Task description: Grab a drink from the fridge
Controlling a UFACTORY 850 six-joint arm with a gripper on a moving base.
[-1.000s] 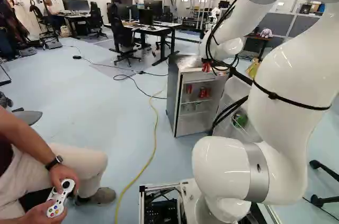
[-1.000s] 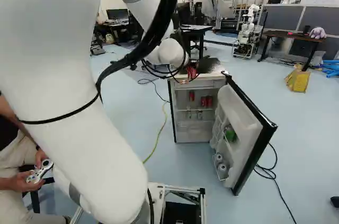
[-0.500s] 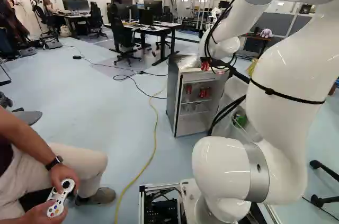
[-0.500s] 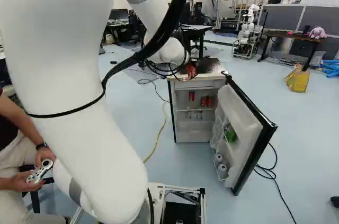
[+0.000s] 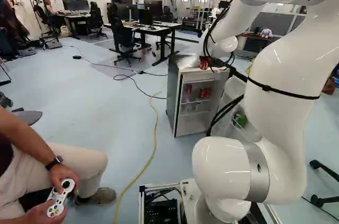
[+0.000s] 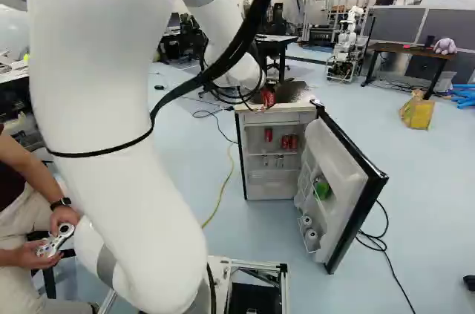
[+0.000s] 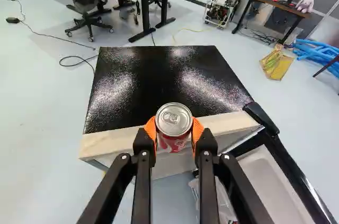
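Observation:
In the right base view the gripper [image 6: 259, 103], partly hidden by cables, is at the front edge of the fridge top. The wrist view shows the gripper [image 7: 174, 130] shut on a red can [image 7: 174, 121], with orange pads on both sides and the silver lid visible. Past the can lies the black fridge top [image 7: 159, 78]; its pale front strip is behind the can, and contact is unclear. The fridge [image 5: 174, 97] stands with its door [image 6: 352, 195] swung out. Red cans [image 6: 289, 142] are on an inner shelf; a green item [image 6: 323, 189] sits in the door.
Glossy speckles cover the fridge top. A black cable [image 6: 382, 243] runs on the floor beside the door, and a yellow cable [image 5: 154, 139] ahead of the base. Desks and chairs are farther back, with another robot [image 6: 346, 43]. A yellow bag [image 6: 418, 112] stands right of the fridge.
The arm's big links have swung right in the right base view and slightly left in the left one. The held can has shifted a little with the gripper and leans more. The base has stayed put.

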